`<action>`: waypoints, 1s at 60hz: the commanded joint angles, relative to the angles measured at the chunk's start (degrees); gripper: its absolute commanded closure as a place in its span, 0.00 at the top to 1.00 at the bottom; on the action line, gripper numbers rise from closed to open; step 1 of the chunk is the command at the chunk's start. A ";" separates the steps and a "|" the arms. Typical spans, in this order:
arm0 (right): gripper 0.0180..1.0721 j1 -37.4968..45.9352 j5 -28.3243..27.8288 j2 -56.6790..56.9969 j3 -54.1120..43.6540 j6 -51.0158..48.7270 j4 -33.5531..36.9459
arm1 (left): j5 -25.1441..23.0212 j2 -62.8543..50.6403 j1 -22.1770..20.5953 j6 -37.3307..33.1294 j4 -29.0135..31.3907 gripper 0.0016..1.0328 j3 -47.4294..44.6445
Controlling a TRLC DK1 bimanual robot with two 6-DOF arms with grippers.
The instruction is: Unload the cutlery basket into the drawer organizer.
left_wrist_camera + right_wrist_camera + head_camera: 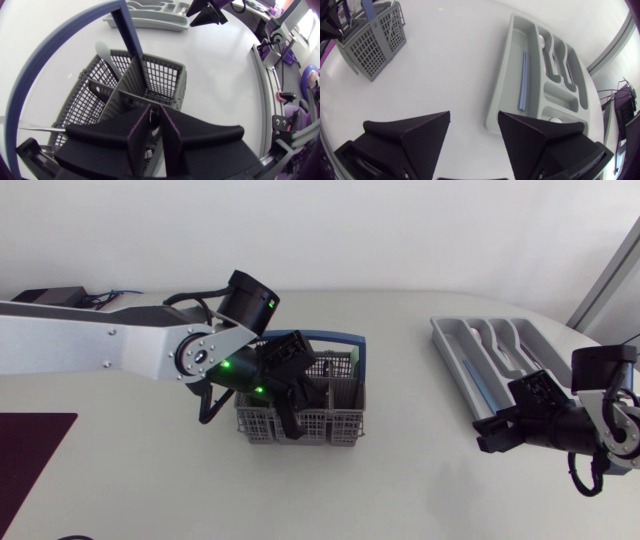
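Left arm [100, 345] sits highest and closest to the lens, entering well left of the cutlery basket [330, 428].

- Left gripper [155, 109]: above the basket, hard by its centre divider, under the blue handle [335, 337]. Cannot tell whether it has closed on a piece; its own bulk hides the contact.
- White spoon [102, 50]: in the basket, ahead of the left gripper, tilted against the mesh wall.
- Drawer organizer [450, 345]: well right of the basket. One long blue piece [522, 80] lies in its long compartment.
- Right gripper [474, 116]: farther right of the basket again, just off the organizer's end. It is spread wide and holds nothing.

Step in hand, as I judge it: the pick inside the basket, with unloading only partly done. The next move calls for a firm hold on one handle, then a straight lift clear of the mesh and blue handle. After that comes a carry rightward to the matching compartment.
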State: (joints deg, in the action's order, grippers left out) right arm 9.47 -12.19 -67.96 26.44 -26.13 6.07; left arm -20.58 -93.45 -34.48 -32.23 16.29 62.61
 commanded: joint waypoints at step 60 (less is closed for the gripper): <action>0.67 -0.95 0.58 -1.38 -1.83 -1.38 -0.62 | 3.35 -1.82 3.19 -7.50 15.35 0.16 9.11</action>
State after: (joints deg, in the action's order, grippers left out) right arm 9.04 -11.97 -68.29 26.30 -26.39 5.93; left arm -18.90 -96.53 -32.38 -36.73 30.41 69.91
